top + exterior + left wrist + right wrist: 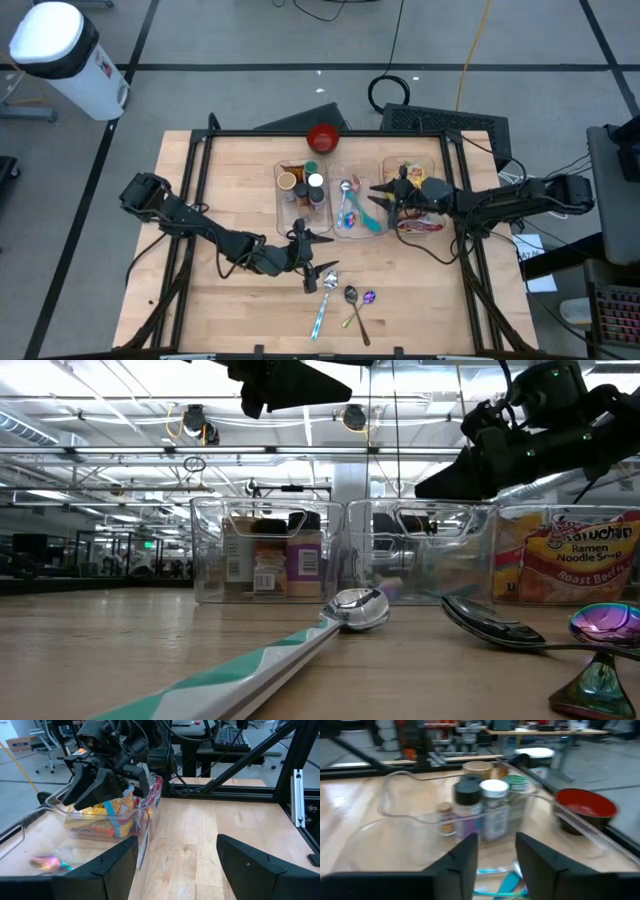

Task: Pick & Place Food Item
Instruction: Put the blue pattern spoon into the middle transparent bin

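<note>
Spoons (340,295) lie nearest; at their two o'clock the right gripper (392,190), fingers slightly parted and empty, hovers beside the ramen packet (425,222) in the right-hand bin (441,165), farther than the open, empty left gripper (312,240).

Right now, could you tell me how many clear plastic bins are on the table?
3, side by side: the left bin holds jars, the middle bin utensils, the right bin food packets.
</note>
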Robot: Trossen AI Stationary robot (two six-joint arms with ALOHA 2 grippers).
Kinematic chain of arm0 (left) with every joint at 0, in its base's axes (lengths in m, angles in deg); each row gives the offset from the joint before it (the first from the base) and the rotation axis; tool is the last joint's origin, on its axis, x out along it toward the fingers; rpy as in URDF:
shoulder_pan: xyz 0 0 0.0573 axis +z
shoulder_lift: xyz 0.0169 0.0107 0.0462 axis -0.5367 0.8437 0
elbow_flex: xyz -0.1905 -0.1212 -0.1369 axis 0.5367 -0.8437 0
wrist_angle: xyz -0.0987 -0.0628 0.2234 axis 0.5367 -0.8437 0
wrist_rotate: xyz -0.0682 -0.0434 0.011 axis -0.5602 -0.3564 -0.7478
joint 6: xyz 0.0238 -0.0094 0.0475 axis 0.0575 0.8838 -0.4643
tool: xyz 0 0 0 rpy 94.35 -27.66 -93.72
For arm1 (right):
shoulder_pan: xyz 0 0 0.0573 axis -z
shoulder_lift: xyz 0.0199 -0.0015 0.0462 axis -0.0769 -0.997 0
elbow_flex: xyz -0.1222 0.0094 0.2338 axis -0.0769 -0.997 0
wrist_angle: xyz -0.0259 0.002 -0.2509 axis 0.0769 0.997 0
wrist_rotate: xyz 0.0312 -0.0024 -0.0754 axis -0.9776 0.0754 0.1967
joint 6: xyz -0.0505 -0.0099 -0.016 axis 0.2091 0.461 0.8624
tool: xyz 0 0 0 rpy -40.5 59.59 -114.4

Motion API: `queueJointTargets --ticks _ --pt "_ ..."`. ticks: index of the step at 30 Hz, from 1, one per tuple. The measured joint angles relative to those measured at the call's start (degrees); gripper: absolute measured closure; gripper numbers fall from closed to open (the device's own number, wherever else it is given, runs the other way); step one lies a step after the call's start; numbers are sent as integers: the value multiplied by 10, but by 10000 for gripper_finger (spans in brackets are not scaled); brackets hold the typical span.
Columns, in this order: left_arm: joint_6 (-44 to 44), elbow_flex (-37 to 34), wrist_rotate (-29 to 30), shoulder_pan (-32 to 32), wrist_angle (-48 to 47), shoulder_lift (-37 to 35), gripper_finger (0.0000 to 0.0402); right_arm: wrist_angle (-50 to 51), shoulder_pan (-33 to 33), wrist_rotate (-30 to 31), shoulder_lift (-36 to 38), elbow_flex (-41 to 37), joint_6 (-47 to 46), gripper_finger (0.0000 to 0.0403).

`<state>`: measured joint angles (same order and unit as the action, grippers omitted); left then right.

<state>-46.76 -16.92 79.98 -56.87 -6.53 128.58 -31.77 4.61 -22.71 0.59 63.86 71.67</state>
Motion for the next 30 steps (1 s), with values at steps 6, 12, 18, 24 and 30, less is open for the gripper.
queueJointTargets --ticks 6,12,18,24,30 --pt "0 0 0 0 0 0 131 -17 -2 4 0 0 1 220" --pt "0 0 0 0 0 0 131 -42 -40 1 17 0 0 196" --pt "0 0 0 0 -2 0 131 -64 -124 -29 58 7 20 185" --pt "96 0 -63 2 -38 0 131 -15 -230 -29 68 63 40 183" --pt "162 1 -211 -10 -91 40 131 18 -290 -25 68 98 64 185"
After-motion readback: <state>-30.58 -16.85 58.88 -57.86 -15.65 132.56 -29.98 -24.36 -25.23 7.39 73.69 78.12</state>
